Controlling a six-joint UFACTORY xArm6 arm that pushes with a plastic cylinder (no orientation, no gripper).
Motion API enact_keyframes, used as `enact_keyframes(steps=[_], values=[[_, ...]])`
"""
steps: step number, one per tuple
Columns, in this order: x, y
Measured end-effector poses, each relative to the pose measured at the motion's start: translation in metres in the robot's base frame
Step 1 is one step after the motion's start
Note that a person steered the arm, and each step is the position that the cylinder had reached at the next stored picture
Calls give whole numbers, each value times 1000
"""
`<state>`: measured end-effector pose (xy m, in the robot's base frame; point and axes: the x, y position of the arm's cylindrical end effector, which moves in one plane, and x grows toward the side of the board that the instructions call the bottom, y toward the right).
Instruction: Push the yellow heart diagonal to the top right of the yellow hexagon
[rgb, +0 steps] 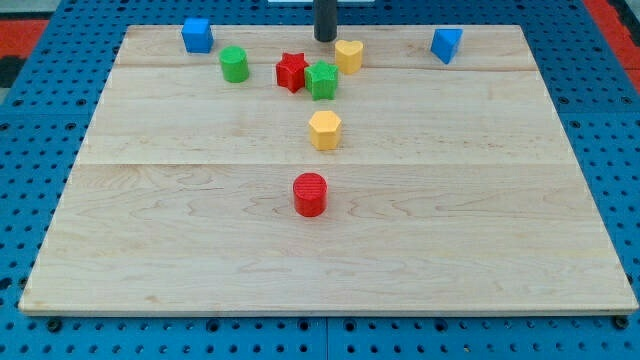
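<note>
The yellow heart (349, 55) lies near the view's top, right of centre. The yellow hexagon (325, 130) lies below it and slightly to the left, near the board's middle. My tip (325, 38) is the lower end of the dark rod coming down from the view's top edge. It stands just left of and above the yellow heart, very close to it; I cannot tell whether it touches. A green star (322, 80) and a red star (291, 72) sit side by side between the heart and the hexagon, left of the heart.
A green cylinder (234, 64) is left of the red star. A blue cube (197, 35) is at the top left, a blue block (446, 44) at the top right. A red cylinder (310, 194) lies below the hexagon. The wooden board (150, 230) rests on a blue pegboard.
</note>
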<state>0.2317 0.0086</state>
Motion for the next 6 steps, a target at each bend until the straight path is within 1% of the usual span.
enact_keyframes(steps=[1, 2, 3, 4, 5, 6], values=[[22, 14], [7, 17], [39, 50], [103, 86], [100, 116], [59, 174]])
